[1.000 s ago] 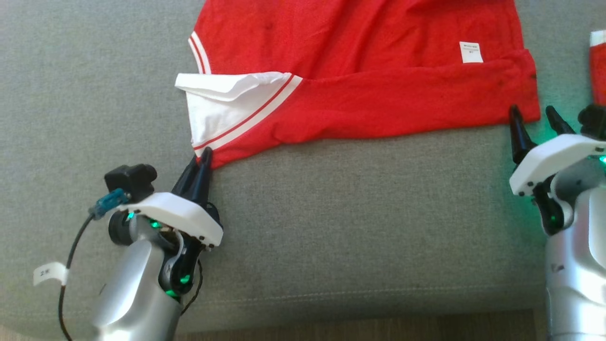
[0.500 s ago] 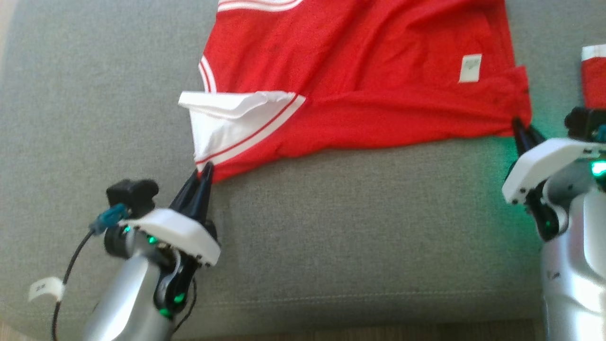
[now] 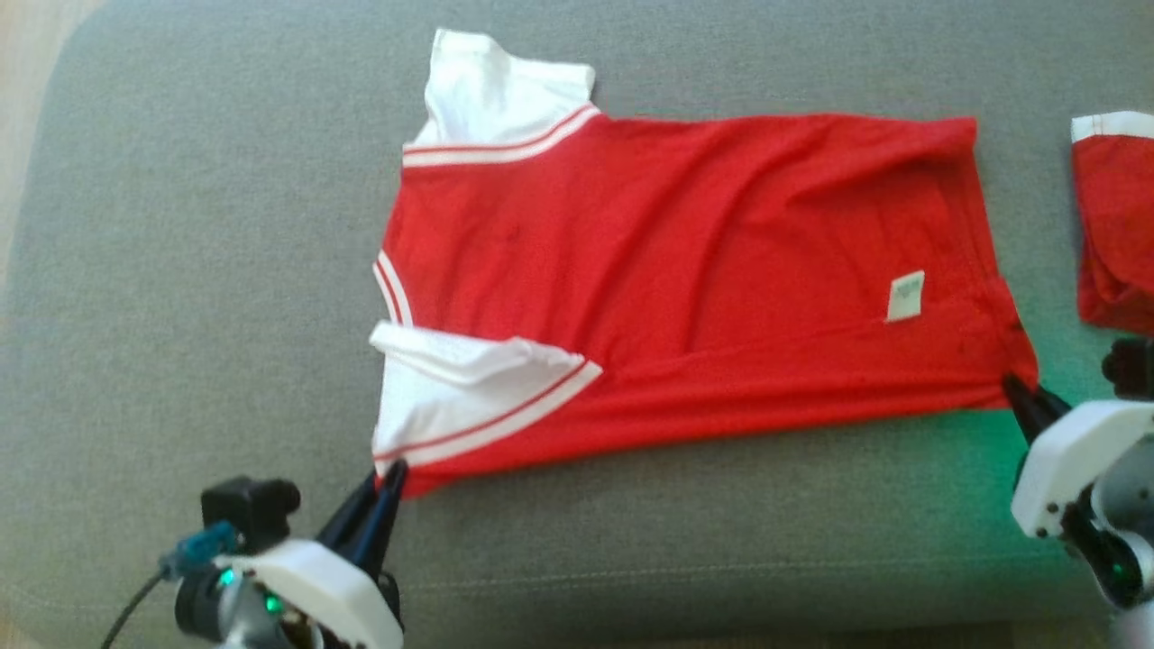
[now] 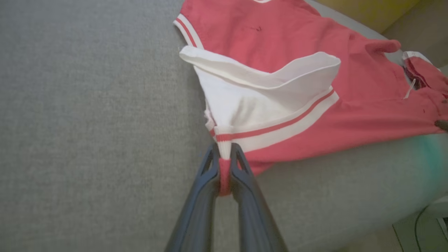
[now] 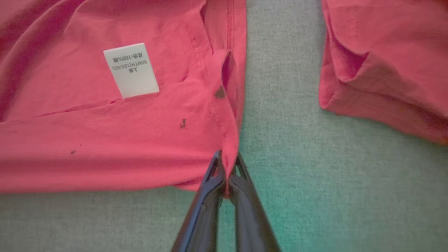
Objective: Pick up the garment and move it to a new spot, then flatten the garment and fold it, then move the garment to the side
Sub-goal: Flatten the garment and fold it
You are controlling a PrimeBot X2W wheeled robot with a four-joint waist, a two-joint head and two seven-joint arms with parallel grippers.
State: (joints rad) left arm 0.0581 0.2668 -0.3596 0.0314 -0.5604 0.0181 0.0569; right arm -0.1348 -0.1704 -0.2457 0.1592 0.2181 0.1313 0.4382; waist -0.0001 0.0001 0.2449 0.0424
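The red T-shirt (image 3: 685,252) has white sleeves (image 3: 460,401) with red-and-white striped bands and a white label (image 3: 905,297), on a grey cushion (image 3: 180,270).

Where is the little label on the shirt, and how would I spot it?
Find the grey cushion with the red shirt spread across it. Near the shirt's right end, just beyond the right pincer, lies the label. It is a small white rectangle with print, unlike the white sleeves edged in red stripes.

Grey woven upholstered surface (image 3: 225,225), seam (image 3: 721,566) near front edge; pale wood floor (image 3: 22,72) beyond left corner.
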